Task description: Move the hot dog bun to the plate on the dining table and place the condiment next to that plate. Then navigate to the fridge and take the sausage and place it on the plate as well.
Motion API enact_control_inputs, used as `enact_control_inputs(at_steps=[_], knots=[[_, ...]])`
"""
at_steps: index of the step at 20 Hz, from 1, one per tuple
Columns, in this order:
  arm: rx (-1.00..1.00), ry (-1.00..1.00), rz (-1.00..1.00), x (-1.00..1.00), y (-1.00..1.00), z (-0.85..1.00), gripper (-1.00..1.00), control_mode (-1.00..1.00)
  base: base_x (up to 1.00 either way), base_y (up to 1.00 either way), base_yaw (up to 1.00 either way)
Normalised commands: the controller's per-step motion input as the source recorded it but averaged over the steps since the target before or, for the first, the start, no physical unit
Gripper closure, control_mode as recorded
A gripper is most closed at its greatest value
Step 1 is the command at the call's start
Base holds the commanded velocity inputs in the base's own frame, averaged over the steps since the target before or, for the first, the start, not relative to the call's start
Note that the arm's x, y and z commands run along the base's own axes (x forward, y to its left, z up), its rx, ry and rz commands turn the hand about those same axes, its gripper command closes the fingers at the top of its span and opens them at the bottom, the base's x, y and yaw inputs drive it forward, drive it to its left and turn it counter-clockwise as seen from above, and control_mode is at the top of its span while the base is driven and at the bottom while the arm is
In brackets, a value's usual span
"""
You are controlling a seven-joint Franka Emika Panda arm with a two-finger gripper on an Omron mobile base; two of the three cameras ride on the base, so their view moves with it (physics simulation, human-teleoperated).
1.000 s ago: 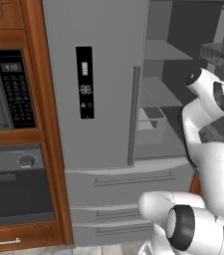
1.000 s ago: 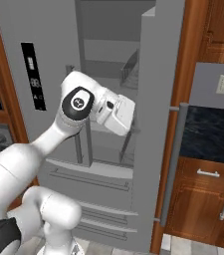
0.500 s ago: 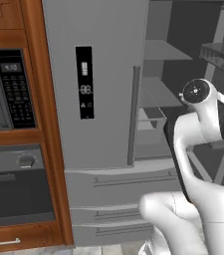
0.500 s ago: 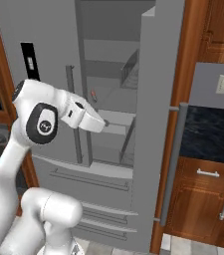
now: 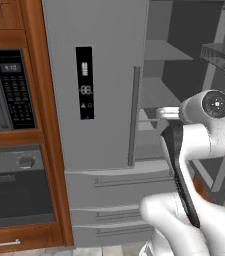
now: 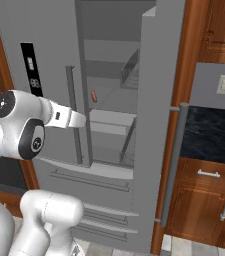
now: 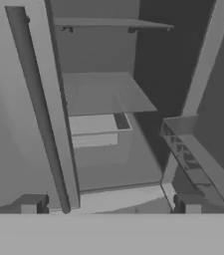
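The fridge (image 5: pixel 104 60) stands right ahead, its left door with the black display panel closed and its right door (image 6: pixel 156 125) swung open. The sausage (image 6: pixel 93 96), a small reddish stick, lies on a middle shelf inside. My gripper (image 6: pixel 80 119) is level in front of the open compartment, pointing in, to the left of the sausage and below it, and apart from it. In the left base view the gripper (image 5: pixel 166 113) sits by the closed door's edge. In the hand view the gripper (image 7: pixel 109 205) is open, its fingertips (image 7: pixel 31 204) wide apart with nothing between them. Bun, plate, condiment and dining table are out of view.
A microwave (image 5: pixel 4 90) and an oven (image 5: pixel 14 185) sit in wood cabinetry left of the fridge. The open door's wire bins (image 5: pixel 224 55) hang at the right. Wooden cabinets (image 6: pixel 209 200) and a dark panel (image 6: pixel 214 140) stand beyond the open door.
The arm has folded lower. The hand has drawn back to the left in the right base view and now points level into the fridge.
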Motion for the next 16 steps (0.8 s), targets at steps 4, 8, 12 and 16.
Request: enact_control_inputs(at_steps=[4, 8, 12, 16], knots=[[0.00, 0.03, 0.14, 0.03, 0.78, 0.08, -1.00, -1.00, 0.00, 0.00, 0.00], [0.00, 0.00, -0.01, 0.36, 0.42, 0.07, -1.00, -1.00, 0.00, 0.00, 0.00], [0.05, 0.04, -0.06, 0.69, 0.21, 0.00, -1.00, -1.00, 0.00, 0.00, 0.00], [0.13, 0.12, -0.01, 0.84, 0.03, 0.00, -1.00, -1.00, 0.00, 0.00, 0.00]])
